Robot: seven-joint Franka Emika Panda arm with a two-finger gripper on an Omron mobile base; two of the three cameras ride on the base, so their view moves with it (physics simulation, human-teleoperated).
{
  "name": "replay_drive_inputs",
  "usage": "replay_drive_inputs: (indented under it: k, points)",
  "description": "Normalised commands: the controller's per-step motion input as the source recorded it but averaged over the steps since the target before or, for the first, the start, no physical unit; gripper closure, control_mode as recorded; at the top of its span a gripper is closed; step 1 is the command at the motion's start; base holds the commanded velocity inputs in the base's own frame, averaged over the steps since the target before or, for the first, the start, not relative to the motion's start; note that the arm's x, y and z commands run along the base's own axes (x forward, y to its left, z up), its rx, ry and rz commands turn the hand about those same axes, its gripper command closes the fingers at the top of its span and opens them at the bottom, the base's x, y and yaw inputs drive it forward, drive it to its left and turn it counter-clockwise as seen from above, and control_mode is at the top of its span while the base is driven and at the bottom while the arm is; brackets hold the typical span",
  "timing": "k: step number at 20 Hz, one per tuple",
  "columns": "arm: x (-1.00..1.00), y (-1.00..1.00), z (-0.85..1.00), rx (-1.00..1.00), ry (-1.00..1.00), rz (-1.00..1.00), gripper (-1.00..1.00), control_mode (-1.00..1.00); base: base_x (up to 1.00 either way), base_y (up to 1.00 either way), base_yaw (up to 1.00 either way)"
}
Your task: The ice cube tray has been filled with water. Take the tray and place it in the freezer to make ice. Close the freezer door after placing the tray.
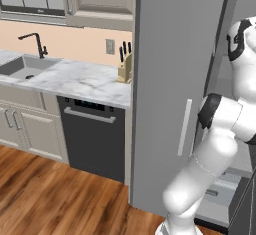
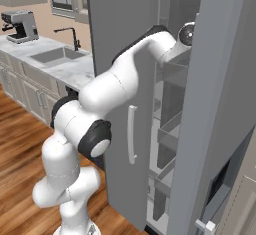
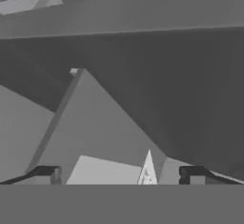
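Two dark fingertips (image 3: 46, 173) of the pincer (image 3: 119, 175) stand spread wide, and nothing can be seen pinched between them. The arm (image 2: 125, 74) reaches deep into the open freezer (image 2: 172, 124), with the hand up near its top shelves.

I cannot tell where the tray is. With the pincer spread and apparently empty, my guess is that it rests on a shelf inside the freezer. A small white sliver just ahead of the tips is too unclear to name.

If that is right, the step in hand is getting out of the freezer cleanly. The hand should come straight back along the line it points, level, so the wrist clears the shelf (image 3: 95, 132) under it and the one above. The elbow needs to stay off the closed fridge door (image 2: 112, 29) beside the freezer's opening. Only once the hand is fully outside should it go round the freezer door (image 2: 220, 79), which stands swung wide on the opening's other side. A flat, steady push on the door's outer face should close it.

Inside, the freezer is plain grey, with pale shelves stacked one over another and bins lower down. Its door is a tall grey slab with a dark panel low on its outer face.
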Motion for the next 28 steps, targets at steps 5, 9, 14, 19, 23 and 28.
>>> replay_drive_inputs:
  k: [5, 9, 14, 19, 23, 28]
  points:
    - [-0.95, 0.18, -0.24, -0.05, -0.01, 0.0, -1.0, -1.0, 0.0, 0.0, 0.0]
    - [-0.66, 0.55, -0.24, -0.08, 0.05, -0.1, -1.0, -1.0, 0.0, 0.0, 0.0]
    - [-0.74, 0.79, -0.37, -0.12, 0.07, -0.24, -1.0, -1.0, 0.0, 0.0, 0.0]
    - [-1.0, 0.62, -0.23, -0.09, -0.02, -0.36, -1.0, -1.0, 0.0, 0.0, 0.0]
    - [-1.0, 0.41, -0.05, -0.03, -0.04, -0.43, -1.0, -1.0, 0.0, 0.0, 0.0]
    - [-1.0, 0.27, -0.04, 0.0, -0.07, -0.47, -1.0, -1.0, 0.0, 0.0, 0.0]
